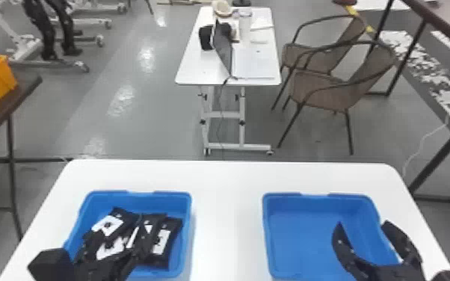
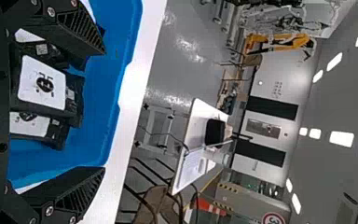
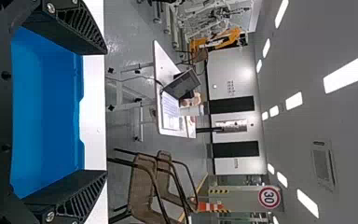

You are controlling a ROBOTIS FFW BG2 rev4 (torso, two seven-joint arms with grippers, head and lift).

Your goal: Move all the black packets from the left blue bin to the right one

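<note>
A strip of white surface [image 1: 228,224] separates the left bin [image 1: 160,201] from the right bin [image 1: 299,239]. Black packets [image 1: 165,239] overlap inside the left bin's walls, near the left end effector [image 1: 117,241]. Both it and the right end effector [image 1: 363,224] gape wide, gripping nothing. Chairs [image 1: 319,87] stand beyond.

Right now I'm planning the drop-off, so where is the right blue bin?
In the head view, the right blue bin sits on the right half of the white table, with the open right gripper by its near right corner.
</note>
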